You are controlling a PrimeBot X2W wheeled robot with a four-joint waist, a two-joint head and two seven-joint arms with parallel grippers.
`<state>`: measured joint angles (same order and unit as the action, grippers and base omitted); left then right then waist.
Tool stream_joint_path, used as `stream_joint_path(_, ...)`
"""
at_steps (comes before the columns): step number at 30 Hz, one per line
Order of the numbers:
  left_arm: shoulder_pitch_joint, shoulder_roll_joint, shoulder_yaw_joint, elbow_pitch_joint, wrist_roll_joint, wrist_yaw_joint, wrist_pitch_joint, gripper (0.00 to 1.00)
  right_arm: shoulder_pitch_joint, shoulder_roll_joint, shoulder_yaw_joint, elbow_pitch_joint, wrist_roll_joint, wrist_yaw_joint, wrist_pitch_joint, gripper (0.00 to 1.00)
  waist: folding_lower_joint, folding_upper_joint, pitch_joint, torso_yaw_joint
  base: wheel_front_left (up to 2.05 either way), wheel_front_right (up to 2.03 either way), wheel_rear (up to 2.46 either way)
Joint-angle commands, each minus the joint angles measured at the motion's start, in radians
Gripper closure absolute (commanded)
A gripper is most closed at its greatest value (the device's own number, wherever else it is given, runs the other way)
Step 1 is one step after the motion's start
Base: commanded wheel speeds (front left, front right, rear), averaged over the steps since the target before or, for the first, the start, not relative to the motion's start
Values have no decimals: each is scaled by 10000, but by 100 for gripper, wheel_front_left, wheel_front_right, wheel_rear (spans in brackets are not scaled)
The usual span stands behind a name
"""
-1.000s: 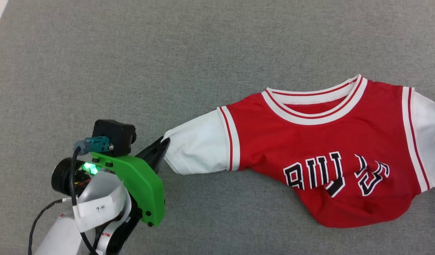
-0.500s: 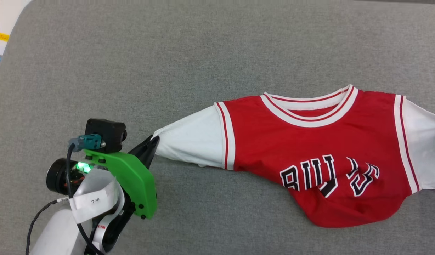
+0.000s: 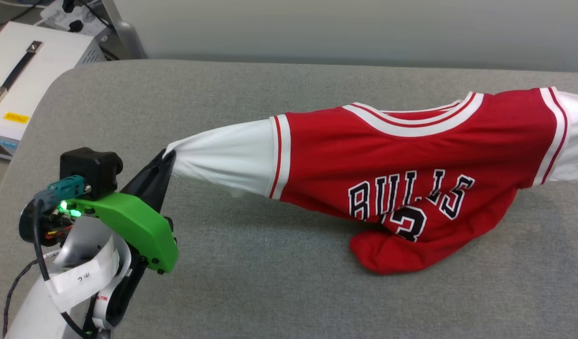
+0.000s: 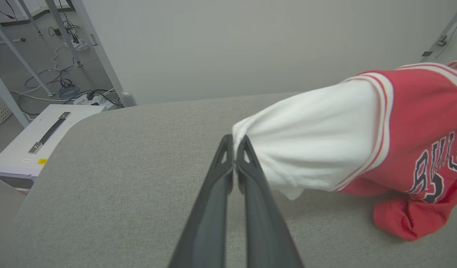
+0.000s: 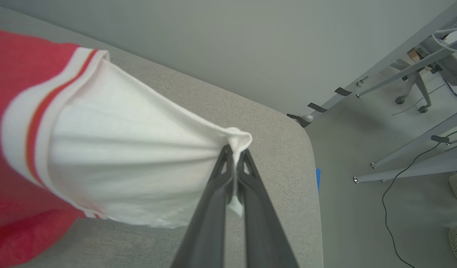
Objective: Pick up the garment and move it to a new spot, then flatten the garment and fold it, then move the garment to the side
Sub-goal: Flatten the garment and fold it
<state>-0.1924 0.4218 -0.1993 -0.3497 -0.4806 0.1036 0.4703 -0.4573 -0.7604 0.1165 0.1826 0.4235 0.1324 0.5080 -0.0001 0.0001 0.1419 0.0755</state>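
Holding the garment (image 3: 402,155) up above the grey counter (image 3: 270,292), stretched sideways as if on a line. Pinching the cuff of the left sleeve (image 3: 223,155) with the left claw (image 3: 169,156), fingers pressed fully together on the cloth. Pinching the cuff of the right sleeve (image 5: 131,156) with the right claw (image 5: 234,150) in the same way, with a small white fold squeezed between the fingers. Touching the counter with the red hem only, bunched below the lettering.

To be treated as light, soft and limp: sags wherever not supported, wrinkles easily, cannot break. Probably a little slippery, as smooth jersey cloth, so better to grip at the thicker stitched edges: cuffs, shoulders near the striped trim, or hem corners. Best kept under gentle tension only, to avoid pulling a cuff out.

Compared with one second before: then lying flat on the counter with buckled lettering; now lifted and pulled straight, with the lettering readable. Also looking from a raised camera now, with the wall and a white box (image 3: 30,70) at the left side.
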Motion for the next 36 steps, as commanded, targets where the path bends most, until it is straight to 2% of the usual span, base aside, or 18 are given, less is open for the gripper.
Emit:
stream_joint_path(1,-205,191,204,-97,111,14,-139,100,-238,-167,-61,-134,109,-17,-93,100,1,-1,-683,-266,0,0,0)
stream_joint_path(12,-1054,696,1072,-656,374,25,-897,100,-866,-462,-134,-1222,397,-17,-576,100,1,-1,-1312,-492,0,0,0)
stream_joint_path(20,-1899,1294,1707,-870,431,-126,-1084,100,-1781,-629,-187,-1673,662,-17,-714,100,1,-1,-1017,-644,0,0,0)
stream_joint_path(26,-2792,1615,1876,-377,141,-485,-1091,100,-2932,-871,137,-1622,576,-17,-979,100,1,-1,-335,-731,0,0,0)
stream_joint_path(36,-5645,2100,1253,1380,267,-1519,-1271,100,-5988,-803,1268,67,229,-17,-1913,100,1,-1,1752,-953,0,0,0)
